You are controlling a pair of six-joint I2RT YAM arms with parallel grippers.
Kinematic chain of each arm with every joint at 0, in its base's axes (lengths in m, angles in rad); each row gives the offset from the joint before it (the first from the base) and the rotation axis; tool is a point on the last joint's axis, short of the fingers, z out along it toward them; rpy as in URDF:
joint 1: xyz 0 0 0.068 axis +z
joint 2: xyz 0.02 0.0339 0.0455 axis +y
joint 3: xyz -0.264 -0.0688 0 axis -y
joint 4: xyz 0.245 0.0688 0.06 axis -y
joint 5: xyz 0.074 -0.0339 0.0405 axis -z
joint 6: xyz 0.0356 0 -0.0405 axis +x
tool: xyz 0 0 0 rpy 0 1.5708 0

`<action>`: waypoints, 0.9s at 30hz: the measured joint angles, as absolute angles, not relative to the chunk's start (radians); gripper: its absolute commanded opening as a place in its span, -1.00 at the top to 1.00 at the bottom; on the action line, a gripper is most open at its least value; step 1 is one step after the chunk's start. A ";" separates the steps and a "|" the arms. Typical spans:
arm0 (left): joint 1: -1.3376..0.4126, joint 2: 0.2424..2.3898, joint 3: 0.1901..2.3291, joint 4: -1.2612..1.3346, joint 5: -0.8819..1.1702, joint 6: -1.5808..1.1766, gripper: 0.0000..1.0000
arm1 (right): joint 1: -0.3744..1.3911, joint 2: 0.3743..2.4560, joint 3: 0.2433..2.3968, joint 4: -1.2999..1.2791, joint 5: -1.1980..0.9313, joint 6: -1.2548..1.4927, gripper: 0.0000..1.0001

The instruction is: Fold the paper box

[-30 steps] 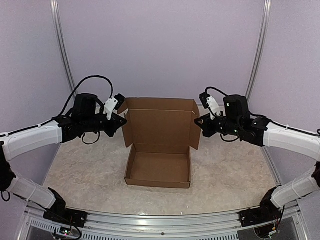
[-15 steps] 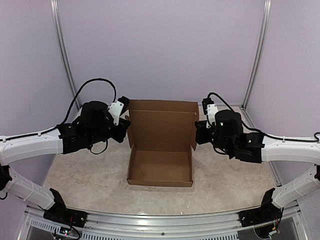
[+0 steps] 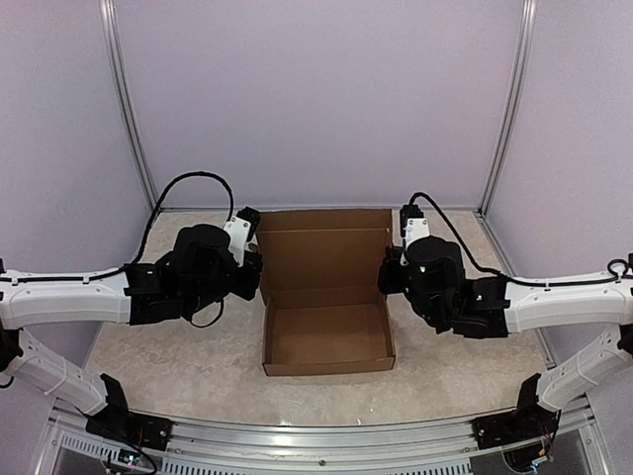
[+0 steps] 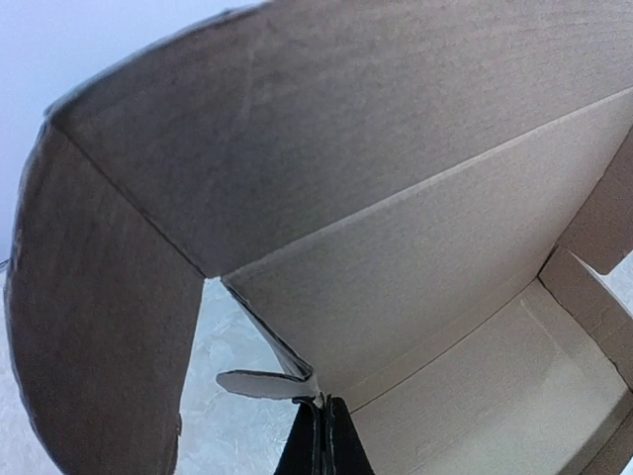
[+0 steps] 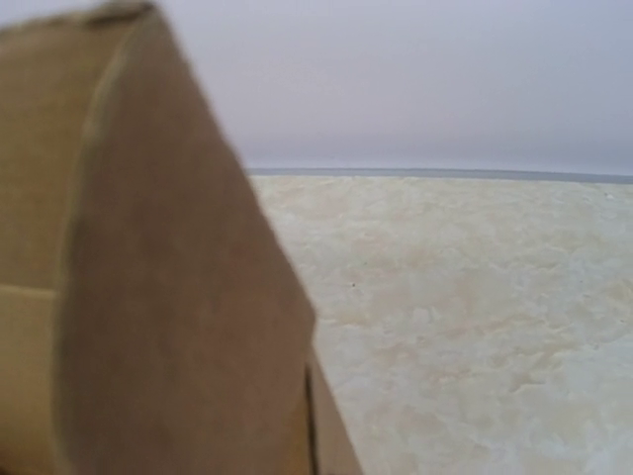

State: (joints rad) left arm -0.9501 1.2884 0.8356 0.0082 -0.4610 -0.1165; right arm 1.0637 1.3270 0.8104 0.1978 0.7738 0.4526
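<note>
The paper box is brown cardboard and sits mid-table, its tray open and its lid standing at the back, leaning forward. My left gripper is at the box's rear left corner. In the left wrist view its fingers are shut, tips touching the lid's left side flap, with the lid overhead and an ear flap at left. My right gripper is pressed against the lid's right ear flap. The right wrist view shows that blurred flap; the fingers are hidden.
The mottled beige tabletop spreads around the box and also shows in the right wrist view. Lilac walls with metal posts close in the back and sides. A metal rail runs along the near edge.
Both arms have moved a little nearer, still at the box's rear corners. The lid has tipped forward and the ear flaps have folded in. The box has slid a little right and nearer.
</note>
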 measured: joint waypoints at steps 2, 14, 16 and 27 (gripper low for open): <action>-0.960 1.293 0.836 0.011 -0.487 -0.139 1.00 | 1.078 1.327 0.802 0.209 0.795 0.461 1.00; -1.023 1.299 0.837 0.038 -0.582 -0.227 1.00 | 1.124 1.337 0.773 0.248 0.879 0.511 1.00; -1.036 1.306 0.837 0.038 -0.598 -0.229 1.00 | 1.131 1.343 0.773 0.254 0.899 0.519 1.00; -1.147 1.341 0.801 0.068 -0.719 -0.229 1.00 | 1.164 1.359 0.726 0.283 0.997 0.579 1.00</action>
State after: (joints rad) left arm -1.1469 1.3407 0.8005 0.0681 -0.7189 -0.2295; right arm 1.1641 1.3594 0.7261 0.2829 0.9970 0.5785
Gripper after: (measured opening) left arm 0.008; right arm 0.006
